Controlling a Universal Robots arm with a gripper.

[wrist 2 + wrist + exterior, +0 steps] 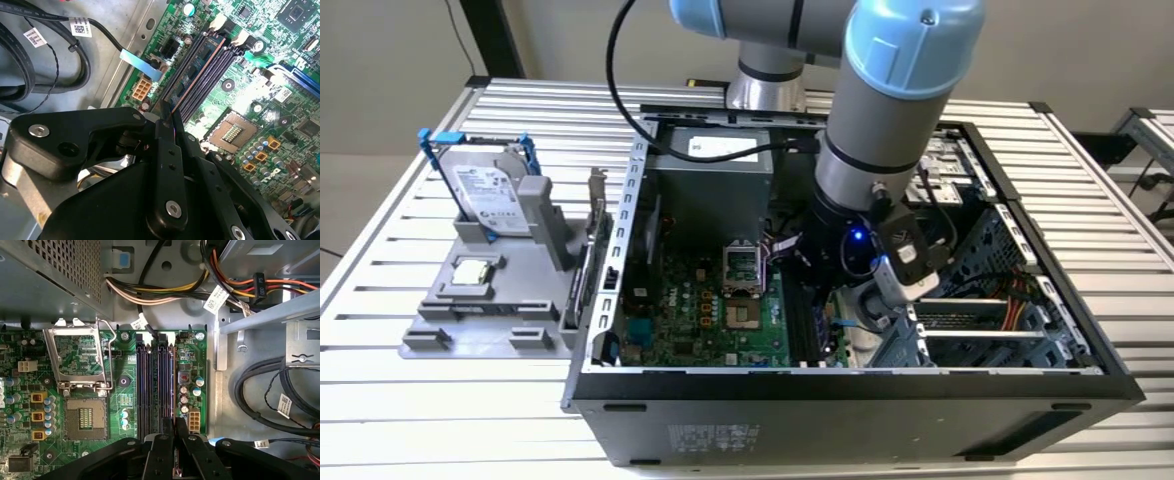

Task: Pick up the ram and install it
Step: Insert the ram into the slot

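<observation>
Right now your fingers (174, 429) are drawn in almost fully, leaving only a narrow gap. A thin green board stands edge-on in that gap: the ram (175, 455), pinched between them. In the second wrist view the same grip (168, 111) shows the ram as a bare sliver between the black finger bars, so you get no look at its chips. You cannot tell from either wrist view whether its lower edge touches a slot yet.

Just beyond the fingertips lie the four slots (155, 385), running straight away from the fingers. The ram lines up with the side of that bank nearest the metal wall. In the second wrist view the slots (200, 70) carry white latches at their far end. Beside them on the green motherboard (707, 310) sits the socket (85, 417), with its metal frame flipped open. A bundle of yellow, orange and black cables (165, 290) crosses the case floor past the slots' far end.

In the exterior view your arm (894, 100) reaches down into the open case (854, 400), with the gripper (834, 300) low over the board. Well apart, on the exterior view's left, a grey stand (480, 320) on the slatted worktop (400, 400) holds an upright drive (491, 195) in a blue-edged frame. A small square chip (474, 270) lies flat in front of it.
</observation>
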